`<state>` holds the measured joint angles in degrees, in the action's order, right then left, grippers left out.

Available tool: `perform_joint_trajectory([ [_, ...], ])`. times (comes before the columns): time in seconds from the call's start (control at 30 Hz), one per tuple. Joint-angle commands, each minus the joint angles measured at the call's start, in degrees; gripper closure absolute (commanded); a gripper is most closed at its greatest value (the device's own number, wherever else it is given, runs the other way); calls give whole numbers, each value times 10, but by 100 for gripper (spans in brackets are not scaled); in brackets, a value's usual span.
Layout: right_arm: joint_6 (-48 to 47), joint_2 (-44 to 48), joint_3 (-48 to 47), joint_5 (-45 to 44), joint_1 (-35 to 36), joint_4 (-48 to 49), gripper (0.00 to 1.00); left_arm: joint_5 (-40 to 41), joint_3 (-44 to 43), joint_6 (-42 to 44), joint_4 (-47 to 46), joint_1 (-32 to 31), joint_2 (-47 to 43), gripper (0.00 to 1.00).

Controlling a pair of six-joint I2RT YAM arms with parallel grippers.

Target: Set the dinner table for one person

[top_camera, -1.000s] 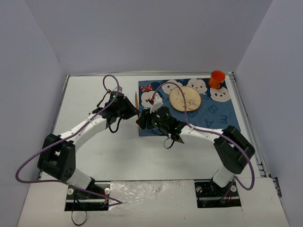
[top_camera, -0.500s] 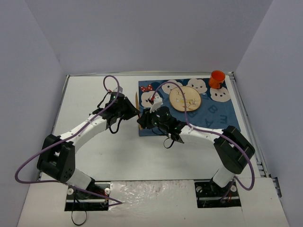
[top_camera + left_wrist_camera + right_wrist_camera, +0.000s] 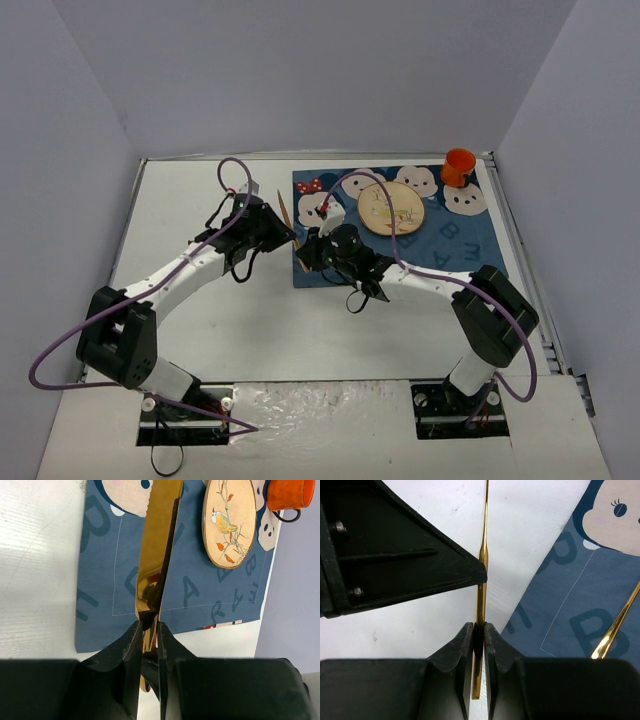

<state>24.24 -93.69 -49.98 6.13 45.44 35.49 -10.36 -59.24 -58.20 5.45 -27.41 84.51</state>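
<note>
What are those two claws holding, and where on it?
Both seem to pinch one gold cutlery piece: the right gripper near its narrower end, the left gripper further along it.

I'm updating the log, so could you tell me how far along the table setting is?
Done: placemat, wooden plate and orange cup are laid out on the dinner table. In hand: both the left gripper and right gripper are shut on gold cutlery at the placemat's left edge. Left: setting cutlery down beside the plate.
</note>
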Motion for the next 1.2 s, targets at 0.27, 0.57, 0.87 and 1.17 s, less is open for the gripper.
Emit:
perform_joint_trajectory([
  [0.27,-38,72,-1,-58,-8,-10,100,42,-12,30,4,-14,-55,54],
  [0.57,-94,148,31,-131,-51,-105,100,69,-31,74,88,-13,-91,19],
  [0.87,-130,223,57,-186,-197,-234,100,104,-89,207,272,64,-123,3],
  [1.17,-178,177,-1,-220,-360,-301,100,84,-127,336,369,150,-138,3],
])
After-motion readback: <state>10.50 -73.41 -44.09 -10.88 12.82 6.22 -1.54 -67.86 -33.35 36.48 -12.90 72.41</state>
